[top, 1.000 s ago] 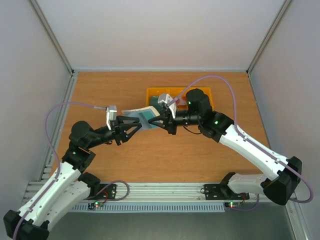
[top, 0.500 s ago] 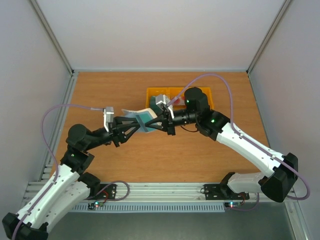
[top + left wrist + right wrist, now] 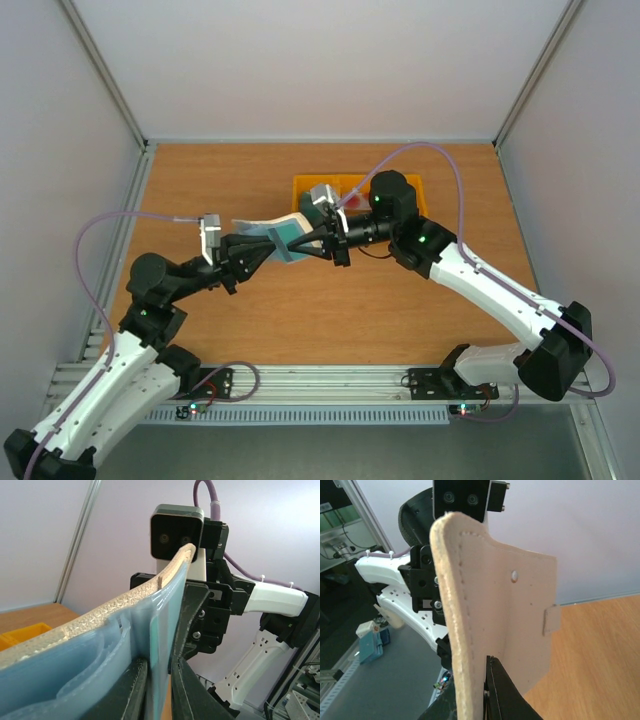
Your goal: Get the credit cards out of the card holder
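The card holder [image 3: 262,227] hangs in the air between my two grippers, cream outside and translucent grey-blue inside. My left gripper [image 3: 274,246] is part open around a teal credit card [image 3: 159,645] and the blue pocket layer beside it, seen edge-on in the left wrist view. My right gripper [image 3: 306,243] is shut on the holder's cream outer flap [image 3: 505,615], whose strap tab [image 3: 551,620] sticks out at the right. The two grippers face each other, fingertips nearly meeting. The teal card also shows in the top view [image 3: 290,234]. The other cards are hidden.
A yellow three-compartment tray [image 3: 408,186] lies on the wooden table [image 3: 220,190] just behind the right gripper. White walls close in the back and both sides. The metal rail with both arm bases runs along the near edge.
My left arm has shifted very slightly left, and the holder's pale left edge has moved slightly left with it. My right gripper has shifted slightly left, still gripping the holder.
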You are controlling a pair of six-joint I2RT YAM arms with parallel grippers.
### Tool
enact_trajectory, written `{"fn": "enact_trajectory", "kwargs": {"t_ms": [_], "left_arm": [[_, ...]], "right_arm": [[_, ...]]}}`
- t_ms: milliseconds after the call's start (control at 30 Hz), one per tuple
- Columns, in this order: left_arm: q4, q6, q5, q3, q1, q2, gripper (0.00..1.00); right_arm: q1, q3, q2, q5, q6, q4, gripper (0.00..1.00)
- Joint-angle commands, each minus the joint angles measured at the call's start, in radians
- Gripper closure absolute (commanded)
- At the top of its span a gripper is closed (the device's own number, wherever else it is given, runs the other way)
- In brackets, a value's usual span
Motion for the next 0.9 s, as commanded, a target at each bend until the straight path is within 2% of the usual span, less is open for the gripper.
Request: {"fn": "enact_trajectory", "kwargs": {"t_ms": [0, 67, 333, 533, 667, 733, 800, 867], "left_arm": [[-0.004, 0.036, 0.147, -0.015, -0.043, -0.006, 0.80], [0.011, 0.030, 0.152, -0.020, -0.043, 0.003, 0.76], [-0.019, 0.037, 0.149, -0.023, -0.043, 0.011, 0.75], [-0.023, 0.058, 0.102, -0.031, -0.043, 0.010, 0.56], [-0.083, 0.122, 0.098, -0.017, -0.043, -0.006, 0.58], [-0.185, 0.228, 0.148, 0.017, -0.043, -0.026, 0.58], [-0.404, 0.369, 0.139, 0.076, -0.043, -0.054, 0.56], [-0.618, 0.559, 0.102, 0.138, -0.042, -0.079, 0.50]], "right_arm": [[0.009, 0.039, 0.033, 0.070, -0.033, -0.010, 0.99], [0.008, 0.065, 0.043, 0.080, -0.042, -0.013, 0.99], [0.009, 0.108, 0.080, 0.037, -0.006, 0.102, 0.99], [0.009, 0.111, 0.090, -0.042, 0.035, 0.144, 0.99], [0.007, 0.104, 0.055, -0.044, -0.016, 0.071, 0.99], [-0.005, 0.127, 0.027, -0.011, -0.075, -0.061, 0.99], [-0.033, 0.149, -0.008, 0.018, -0.130, -0.193, 0.99], [-0.067, 0.167, -0.033, 0.016, -0.182, -0.318, 0.99]]}}
